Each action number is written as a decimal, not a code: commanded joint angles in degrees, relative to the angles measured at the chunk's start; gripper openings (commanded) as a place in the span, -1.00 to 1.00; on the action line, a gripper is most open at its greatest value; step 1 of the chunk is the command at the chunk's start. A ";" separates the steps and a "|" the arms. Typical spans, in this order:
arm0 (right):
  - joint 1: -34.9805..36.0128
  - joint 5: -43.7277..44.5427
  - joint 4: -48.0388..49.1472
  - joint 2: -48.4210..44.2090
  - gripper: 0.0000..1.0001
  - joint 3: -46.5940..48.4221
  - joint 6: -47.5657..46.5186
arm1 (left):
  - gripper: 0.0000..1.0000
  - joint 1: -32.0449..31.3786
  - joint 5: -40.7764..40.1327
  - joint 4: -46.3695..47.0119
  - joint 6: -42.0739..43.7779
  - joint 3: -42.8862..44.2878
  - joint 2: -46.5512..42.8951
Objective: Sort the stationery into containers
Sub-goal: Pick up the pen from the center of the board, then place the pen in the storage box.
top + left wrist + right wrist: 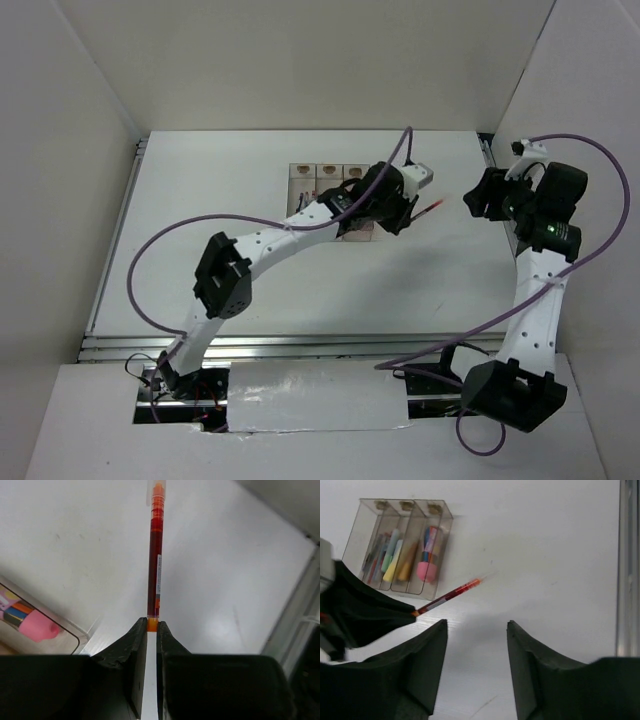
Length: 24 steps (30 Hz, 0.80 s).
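My left gripper [152, 624] is shut on the orange end of a thin red pen [155, 555], which sticks straight out past its fingertips above the table. The pen also shows in the top view [428, 209] and in the right wrist view [449, 596], just right of the containers. The three joined clear bins [400, 545] hold several pens and markers: thin red and blue ones, yellow and orange ones, and a fat pink-and-purple one [426, 570]. In the top view the left arm covers most of the bins [326, 171]. My right gripper [477, 630] is open and empty, right of the pen.
A metal rail [626, 565] runs along the table's right edge. White walls close in the table at the back and sides [300, 60]. One corner of a bin with the pink marker tip [37, 627] shows at the left of the left wrist view.
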 commanded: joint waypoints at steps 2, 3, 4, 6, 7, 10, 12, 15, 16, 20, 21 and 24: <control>1.00 -12.05 -3.55 -4.95 0.22 6.35 -17.61 | -1.00 0.52 6.81 -3.20 -3.51 -2.14 -10.02; 3.18 -13.10 -5.14 -4.95 0.24 8.62 -20.77 | -1.00 1.74 9.86 -4.00 -4.39 -4.59 -12.47; 4.68 -13.11 -6.46 -5.04 0.27 9.60 -26.72 | -1.00 2.45 11.55 -4.44 -4.75 -5.91 -13.63; 8.80 -14.07 -11.20 -5.57 0.31 12.32 -35.95 | -1.00 5.16 15.58 -5.93 -4.84 -10.12 -17.31; 10.13 -14.34 -12.44 -5.83 0.32 12.77 -38.88 | -1.00 5.88 19.35 -6.72 -4.49 -11.36 -18.29; 17.58 -12.69 -14.29 -8.46 0.35 12.34 -46.98 | -1.00 8.08 23.76 -9.19 -3.17 -16.29 -22.51; 22.08 -10.84 -14.73 -9.00 0.36 11.28 -51.36 | -1.00 9.56 25.97 -10.24 -3.34 -19.63 -25.41; 32.27 -6.27 -17.10 -8.74 0.36 10.75 -55.33 | -1.00 11.15 30.54 -11.56 -3.43 -22.27 -27.87; 37.17 -3.91 -17.80 -8.47 0.35 10.66 -56.13 | -1.00 11.50 32.03 -12.52 -3.17 -22.54 -28.22; 48.95 2.43 -20.53 -5.66 0.35 9.00 -57.98 | -1.00 12.91 37.74 -15.51 -2.03 -25.25 -30.59; 50.99 3.66 -21.06 -4.96 0.34 8.82 -58.24 | -1.00 13.26 38.63 -15.69 -2.03 -26.05 -31.30; 56.89 7.62 -22.90 -2.24 0.31 8.29 -58.25 | -1.00 14.84 42.14 -16.31 -1.76 -29.74 -33.85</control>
